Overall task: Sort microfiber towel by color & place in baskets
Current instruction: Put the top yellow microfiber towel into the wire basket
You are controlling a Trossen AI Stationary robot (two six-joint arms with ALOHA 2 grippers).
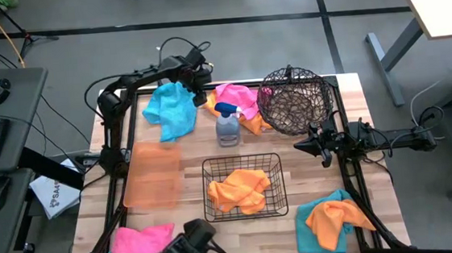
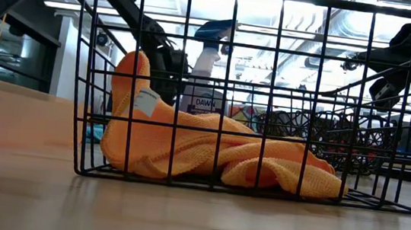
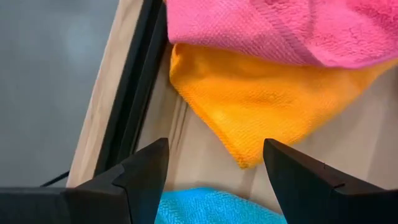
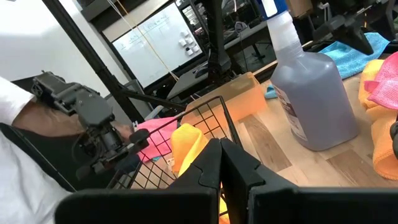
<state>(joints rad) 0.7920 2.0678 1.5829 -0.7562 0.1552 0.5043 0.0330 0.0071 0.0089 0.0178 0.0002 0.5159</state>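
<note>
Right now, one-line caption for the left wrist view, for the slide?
Open left gripper hovers above an orange towel corner under a pink towel, teal towel below, at the table edge.

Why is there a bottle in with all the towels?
The grey spray bottle does look odd: it stands upright among the cloths, beside a pink towel and to the left of the round wire basket. It is no towel and belongs to no colour pile.

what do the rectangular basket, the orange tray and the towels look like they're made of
Rectangular basket: thin black wire in an open grid, probably coated metal. Orange tray: translucent plastic by the look; the wood grain shows through it. Towels, such as the orange towel: soft matte cloth with a fine looped weave, likely microfiber.
</note>
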